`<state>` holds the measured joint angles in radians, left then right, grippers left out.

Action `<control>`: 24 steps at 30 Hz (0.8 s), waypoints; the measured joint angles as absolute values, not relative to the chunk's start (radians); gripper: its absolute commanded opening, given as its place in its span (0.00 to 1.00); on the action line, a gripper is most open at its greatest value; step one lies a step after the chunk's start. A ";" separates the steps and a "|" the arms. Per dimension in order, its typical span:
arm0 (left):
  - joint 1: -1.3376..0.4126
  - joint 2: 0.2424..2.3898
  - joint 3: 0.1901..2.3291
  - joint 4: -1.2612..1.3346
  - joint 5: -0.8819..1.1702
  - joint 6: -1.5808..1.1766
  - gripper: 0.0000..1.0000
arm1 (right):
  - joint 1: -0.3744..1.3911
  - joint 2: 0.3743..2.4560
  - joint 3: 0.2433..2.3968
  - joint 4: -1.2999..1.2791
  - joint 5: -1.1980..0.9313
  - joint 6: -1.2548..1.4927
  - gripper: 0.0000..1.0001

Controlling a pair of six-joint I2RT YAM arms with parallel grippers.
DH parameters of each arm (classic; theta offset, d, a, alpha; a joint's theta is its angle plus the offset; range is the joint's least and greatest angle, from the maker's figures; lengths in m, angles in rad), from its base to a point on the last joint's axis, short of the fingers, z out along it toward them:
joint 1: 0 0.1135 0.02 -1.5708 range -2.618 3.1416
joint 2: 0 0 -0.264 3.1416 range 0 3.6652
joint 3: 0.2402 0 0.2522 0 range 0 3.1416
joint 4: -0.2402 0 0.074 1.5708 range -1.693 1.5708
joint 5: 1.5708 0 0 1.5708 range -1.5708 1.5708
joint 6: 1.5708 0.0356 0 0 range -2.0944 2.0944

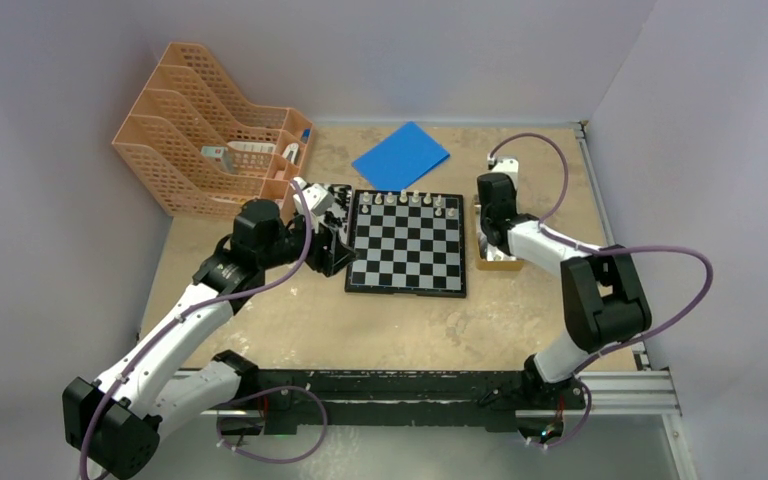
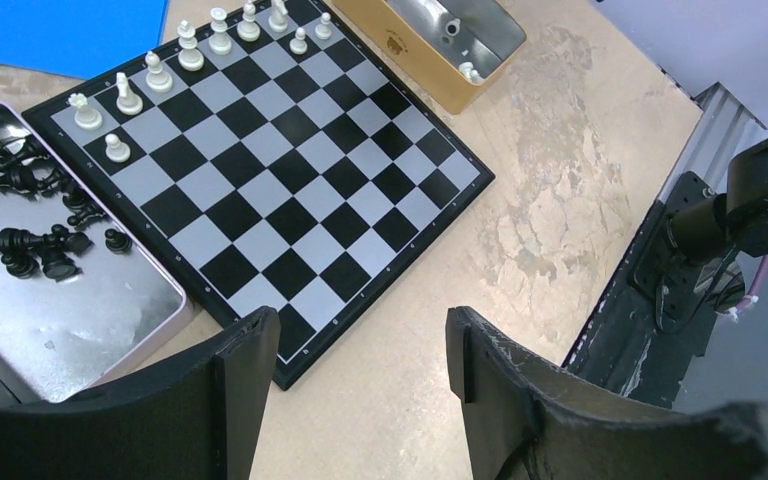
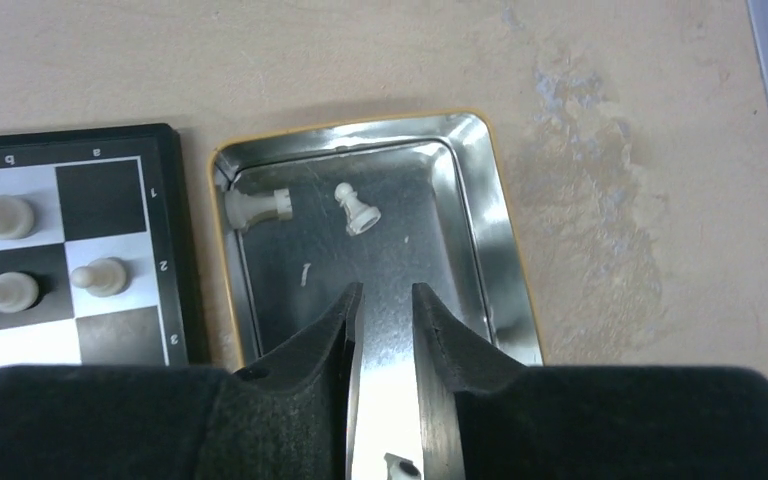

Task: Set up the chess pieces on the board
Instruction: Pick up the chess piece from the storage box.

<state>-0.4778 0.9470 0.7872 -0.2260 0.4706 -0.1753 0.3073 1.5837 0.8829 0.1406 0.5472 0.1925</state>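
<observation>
Tan worktop (image 1: pixel 290 310): the black-and-white checkered board (image 2: pixel 290 200) lies flat, cream-white chess pieces (image 2: pixel 189 47) upright along its far rank, three cream pawns (image 2: pixel 115 148) before them. A silver tin (image 2: pixel 90 320) at its left holds black chess pieces (image 2: pixel 20 240), uncountable. A tan-rimmed metal tin (image 3: pixel 460 230) at its right shows a few, including cream rook (image 3: pixel 260 207) lying crosswise, tipped pawn (image 3: pixel 357 210). Left claw (image 2: pixel 360 330) released, empty; right claw (image 3: pixel 387 290) over that tin, a slit apart, grip unclear

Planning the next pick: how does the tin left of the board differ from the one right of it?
The left tin has a silver rim and holds many black pieces; the right tin has a tan-gold outside and shows only a few white pieces, at least two lying over. Both are shallow metal trays beside the board.
</observation>
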 measured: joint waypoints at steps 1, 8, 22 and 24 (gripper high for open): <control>-0.478 0.947 0.787 -0.225 0.472 -0.175 0.62 | 0.305 1.598 0.891 0.148 0.548 0.178 0.32; -0.478 0.946 0.787 -0.225 0.474 -0.175 0.62 | 0.271 1.655 0.908 0.212 0.500 0.113 0.34; -0.478 0.946 0.787 -0.225 0.467 -0.172 0.62 | 0.212 1.767 0.967 0.238 0.378 0.062 0.35; -0.478 0.946 0.787 -0.226 0.467 -0.172 0.62 | 0.208 1.769 0.967 0.238 0.365 0.060 0.35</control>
<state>-0.4778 0.9459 0.7872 -0.2256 0.4667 -0.1719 0.2081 1.7691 0.9668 0.2379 0.3649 0.0597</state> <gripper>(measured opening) 0.618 0.344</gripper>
